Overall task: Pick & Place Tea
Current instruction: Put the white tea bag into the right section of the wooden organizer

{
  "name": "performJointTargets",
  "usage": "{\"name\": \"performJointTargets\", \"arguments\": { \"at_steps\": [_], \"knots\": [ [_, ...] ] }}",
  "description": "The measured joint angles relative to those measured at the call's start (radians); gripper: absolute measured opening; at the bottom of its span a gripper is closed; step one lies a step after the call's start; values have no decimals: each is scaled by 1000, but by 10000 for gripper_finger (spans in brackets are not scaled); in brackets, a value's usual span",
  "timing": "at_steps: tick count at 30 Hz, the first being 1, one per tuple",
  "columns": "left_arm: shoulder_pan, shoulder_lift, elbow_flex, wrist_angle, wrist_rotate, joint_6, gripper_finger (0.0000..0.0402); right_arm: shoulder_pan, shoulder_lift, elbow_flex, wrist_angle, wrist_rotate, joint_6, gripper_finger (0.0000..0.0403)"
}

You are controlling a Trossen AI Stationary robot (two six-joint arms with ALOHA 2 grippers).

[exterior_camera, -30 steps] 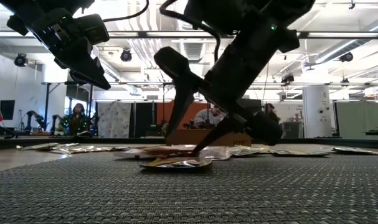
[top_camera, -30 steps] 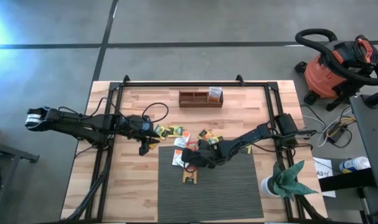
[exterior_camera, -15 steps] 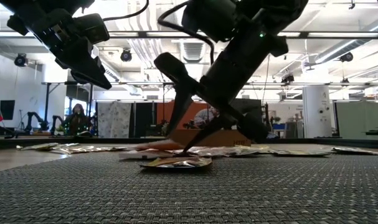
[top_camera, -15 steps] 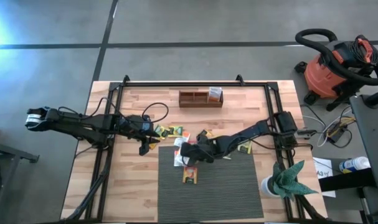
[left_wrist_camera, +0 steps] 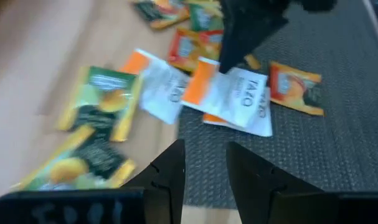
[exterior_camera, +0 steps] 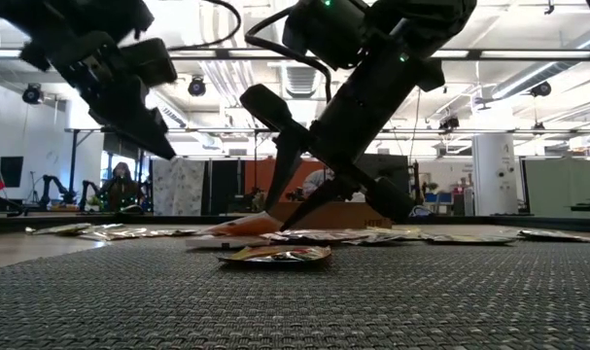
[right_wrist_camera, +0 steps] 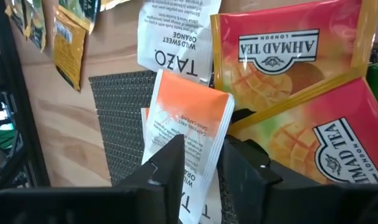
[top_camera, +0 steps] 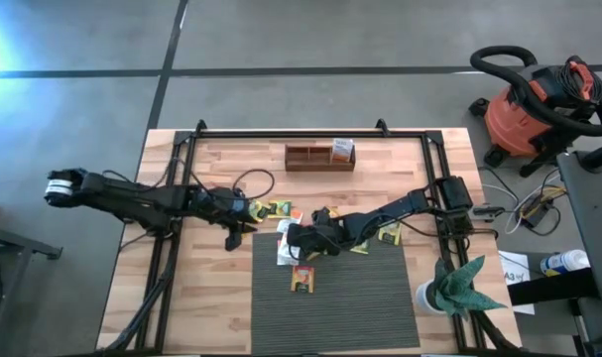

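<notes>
Since the earlier high view, the right claw [top_camera: 293,241] has been shifted from the lone orange sachet [top_camera: 301,280] on the grey mat [top_camera: 380,307] toward the mat's far edge, and its fingers have been brought closer together. In the right wrist view the two dark fingers [right_wrist_camera: 167,163] are seen narrowed on the edge of a white-and-orange sachet [right_wrist_camera: 189,127] (its printed name reads TAZO); in the low view one edge of this sachet [exterior_camera: 244,226] is raised off the surface. Full closure cannot be confirmed. Two red-and-yellow sachets [right_wrist_camera: 288,56] lie just beside it.

The left claw [top_camera: 233,234] is held above the wooden counter [top_camera: 211,297] near the mat's left corner, fingers slightly parted and empty. Yellow-green sachets [left_wrist_camera: 101,102] are scattered on the counter. A wooden tray [top_camera: 318,156] stands at the far side.
</notes>
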Motion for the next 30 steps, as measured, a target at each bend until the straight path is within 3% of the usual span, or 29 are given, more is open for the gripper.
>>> {"name": "performJointTargets", "arguments": {
  "at_steps": [8,19,30],
  "knots": [
    [-8,251,-12,353,124,13,110,0,0,0,6,-9,-12,120],
    [-12,565,97,391,162,46,110,0,0,0,13,-9,-34,124],
    [-12,670,190,391,162,59,110,0,0,0,13,-8,-78,108]
  ]
}}
